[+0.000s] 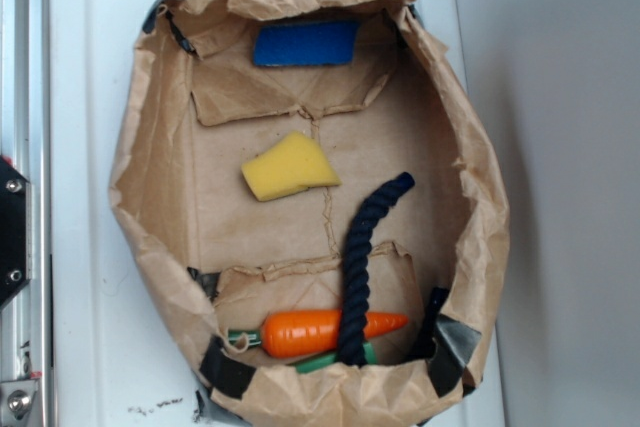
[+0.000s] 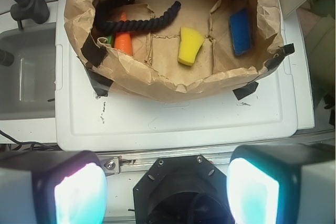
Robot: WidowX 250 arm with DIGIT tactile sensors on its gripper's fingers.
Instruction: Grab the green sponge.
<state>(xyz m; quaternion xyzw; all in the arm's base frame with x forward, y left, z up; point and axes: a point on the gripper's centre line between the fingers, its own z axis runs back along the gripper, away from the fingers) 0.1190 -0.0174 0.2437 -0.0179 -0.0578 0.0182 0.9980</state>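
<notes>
The green sponge (image 1: 288, 168) is mostly hidden under a dark blue rope, beside an orange carrot, in a brown paper-lined box, at its near end. It also shows in the wrist view (image 2: 189, 45), far ahead of me. My gripper (image 2: 167, 190) is not in the exterior view. In the wrist view its two fingers (image 2: 79, 190) stand wide apart at the bottom corners, open and empty, high above the white surface and outside the box.
The paper-lined box (image 1: 150, 147) sits on a white lid (image 1: 90, 97). Inside lie a blue rectangular sponge (image 1: 305, 44) at the far end, a dark blue rope (image 1: 362, 247), an orange carrot (image 1: 325, 332) and the partly hidden green sponge (image 1: 335, 358). A black mount (image 2: 184, 190) lies below me.
</notes>
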